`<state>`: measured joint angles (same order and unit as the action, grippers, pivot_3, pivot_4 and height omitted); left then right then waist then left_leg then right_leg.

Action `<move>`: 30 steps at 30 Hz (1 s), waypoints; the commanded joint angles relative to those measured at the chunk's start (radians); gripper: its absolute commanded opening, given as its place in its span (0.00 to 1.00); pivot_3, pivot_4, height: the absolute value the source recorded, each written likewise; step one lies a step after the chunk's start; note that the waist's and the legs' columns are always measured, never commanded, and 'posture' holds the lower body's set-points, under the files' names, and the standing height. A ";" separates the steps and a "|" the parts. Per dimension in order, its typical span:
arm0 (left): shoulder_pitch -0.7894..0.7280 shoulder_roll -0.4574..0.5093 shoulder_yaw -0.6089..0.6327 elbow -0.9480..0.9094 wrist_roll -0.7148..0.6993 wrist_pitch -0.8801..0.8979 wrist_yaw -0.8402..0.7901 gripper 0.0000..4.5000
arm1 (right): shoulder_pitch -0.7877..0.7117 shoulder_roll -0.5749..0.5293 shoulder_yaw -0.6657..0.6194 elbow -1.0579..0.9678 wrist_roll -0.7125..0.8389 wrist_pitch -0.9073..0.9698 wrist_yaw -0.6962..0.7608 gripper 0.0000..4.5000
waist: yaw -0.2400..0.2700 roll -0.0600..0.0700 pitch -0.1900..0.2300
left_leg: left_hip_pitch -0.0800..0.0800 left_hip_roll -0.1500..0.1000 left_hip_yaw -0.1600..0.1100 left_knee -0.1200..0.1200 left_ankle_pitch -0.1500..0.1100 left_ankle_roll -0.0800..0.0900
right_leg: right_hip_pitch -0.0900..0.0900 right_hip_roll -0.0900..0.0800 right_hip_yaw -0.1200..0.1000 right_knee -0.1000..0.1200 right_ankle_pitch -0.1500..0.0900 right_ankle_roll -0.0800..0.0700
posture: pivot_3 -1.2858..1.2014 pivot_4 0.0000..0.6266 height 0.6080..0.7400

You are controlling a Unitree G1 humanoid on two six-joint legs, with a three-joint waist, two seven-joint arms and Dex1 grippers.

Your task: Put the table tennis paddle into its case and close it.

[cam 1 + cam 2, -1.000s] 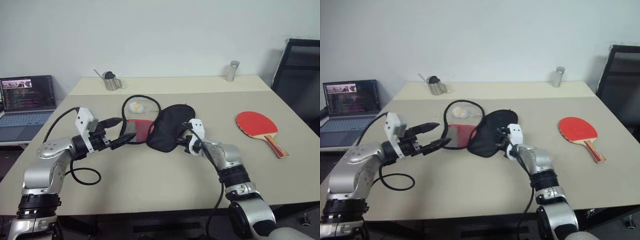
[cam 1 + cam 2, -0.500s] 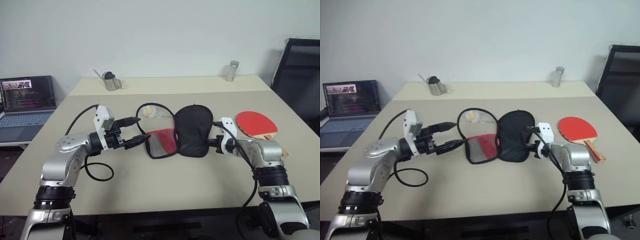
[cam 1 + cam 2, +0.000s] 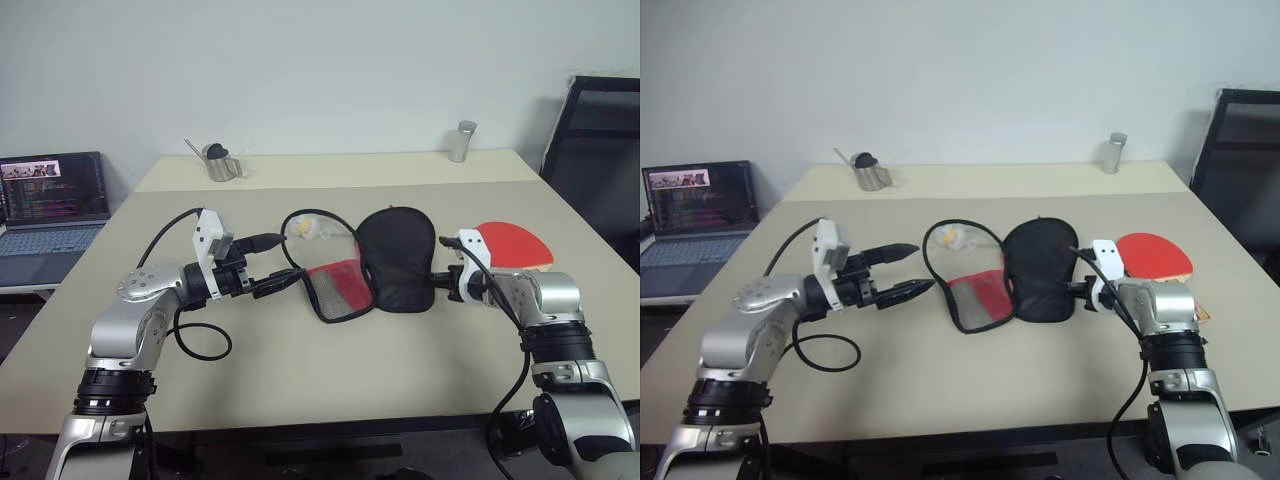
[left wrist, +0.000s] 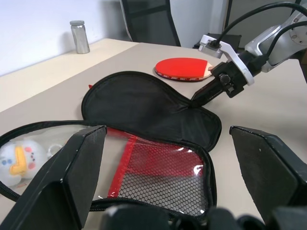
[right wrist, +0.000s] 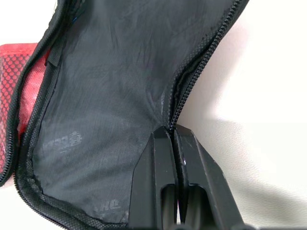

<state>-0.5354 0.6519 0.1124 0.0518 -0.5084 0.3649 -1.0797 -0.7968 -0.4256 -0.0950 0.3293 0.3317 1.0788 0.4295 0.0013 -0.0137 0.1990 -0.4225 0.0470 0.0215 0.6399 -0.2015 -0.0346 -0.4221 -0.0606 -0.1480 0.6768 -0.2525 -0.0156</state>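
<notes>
On the tan table (image 3: 300, 380), the right gripper (image 3: 437, 285) pinches the open case (image 3: 395, 258) edge; the left gripper (image 3: 902, 271) gapes wide beside it, with the paddle (image 3: 515, 245) behind.

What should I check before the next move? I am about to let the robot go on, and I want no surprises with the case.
1. Case lies opened flat on the table: ok.
2. Right end effector pinches the case's edge at the zip, fingers shut: ok.
3. Left end effector is open, beside the mesh pocket half and holds nothing: ok.
4. Table tennis paddle is inside the case: not ok, it lies on the table beyond the right arm.
5. White ball-like item is out of the case: not ok, it sits within the zip's loop.
</notes>
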 commanded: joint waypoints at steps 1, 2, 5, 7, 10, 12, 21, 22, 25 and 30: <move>-0.022 -0.001 0.011 -0.014 -0.005 -0.013 0.001 1.00 | -0.019 -0.019 0.008 -0.025 0.002 0.006 0.022 0.01 | 0.000 0.000 0.000 | 0.000 0.000 0.000 0.000 0.000 0.000 | 0.000 0.000 0.000 0.000 0.000 0.000 | 0.52 0.24 1.00; -0.023 -0.002 0.010 -0.014 -0.005 -0.013 0.001 1.00 | -0.017 -0.017 0.009 -0.029 0.001 0.007 0.021 0.01 | 0.000 0.000 0.000 | 0.000 0.000 0.000 0.000 0.000 0.000 | 0.000 0.000 0.000 0.000 0.000 0.000 | 0.52 0.24 1.00; -0.025 -0.005 0.008 -0.015 -0.005 -0.013 0.002 1.00 | -0.013 -0.011 -0.010 -0.029 -0.005 -0.002 -0.005 0.05 | 0.000 0.000 0.000 | 0.000 0.000 0.000 0.000 0.000 0.000 | 0.000 0.000 0.000 0.000 0.000 0.000 | 0.52 0.24 1.00; -0.027 -0.007 0.007 -0.015 -0.006 -0.013 0.001 1.00 | -0.011 -0.013 -0.021 -0.035 -0.003 -0.003 -0.013 0.14 | 0.000 0.000 0.000 | 0.000 0.000 0.000 0.000 0.000 0.000 | 0.000 0.000 0.000 0.000 0.000 0.000 | 0.52 0.24 1.00; -0.034 -0.012 0.006 -0.011 -0.006 -0.013 0.000 1.00 | 0.008 -0.030 -0.033 -0.079 0.004 0.001 -0.016 0.35 | 0.000 0.000 0.000 | 0.000 0.000 0.000 0.000 0.000 0.000 | 0.000 0.000 0.000 0.000 0.000 0.000 | 0.52 0.24 1.00; -0.036 -0.016 0.005 -0.012 -0.006 -0.013 -0.001 1.00 | 0.024 -0.044 -0.036 -0.112 0.008 -0.001 -0.011 0.51 | 0.000 0.000 0.000 | 0.000 0.000 0.000 0.000 0.000 0.000 | 0.000 0.000 0.000 0.000 0.000 0.000 | 0.52 0.24 1.00; -0.050 -0.053 -0.017 -0.051 -0.014 -0.006 0.007 1.00 | 0.139 -0.220 -0.157 -0.260 0.028 -0.097 0.055 1.00 | 0.006 -0.001 0.001 | 0.000 0.000 0.001 0.000 0.000 0.000 | 0.000 0.000 0.001 -0.002 0.000 0.000 | 0.52 0.24 1.00; -0.056 -0.059 -0.020 -0.052 -0.015 -0.005 0.007 1.00 | 0.146 -0.245 -0.177 -0.234 0.021 -0.120 0.052 1.00 | 0.007 -0.001 0.001 | 0.000 0.000 0.001 0.000 0.000 0.000 | 0.000 0.000 0.001 -0.002 0.000 0.000 | 0.52 0.24 1.00; -0.075 -0.071 -0.032 -0.045 -0.014 -0.008 0.001 1.00 | 0.156 -0.312 -0.201 -0.133 -0.012 -0.193 0.048 1.00 | 0.009 -0.002 0.001 | 0.000 0.000 0.002 0.000 -0.001 0.000 | 0.000 0.000 0.001 -0.003 0.000 0.000 | 0.52 0.24 1.00; -0.106 -0.092 -0.056 -0.014 0.002 -0.023 -0.017 1.00 | 0.182 -0.396 -0.192 0.081 -0.074 -0.310 0.065 1.00 | 0.010 -0.003 0.002 | 0.000 0.000 0.003 0.000 -0.001 0.000 | 0.000 0.000 0.001 -0.003 0.000 0.000 | 0.52 0.24 1.00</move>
<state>-0.6196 0.5616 0.0583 0.0460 -0.5058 0.3611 -1.0862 -0.6153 -0.7988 -0.2655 0.3833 0.2738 0.8112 0.4831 0.0117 -0.0169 0.2009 -0.4217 0.0467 0.0251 0.6398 -0.2022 -0.0344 -0.4219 -0.0606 -0.1460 0.6740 -0.2525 -0.0155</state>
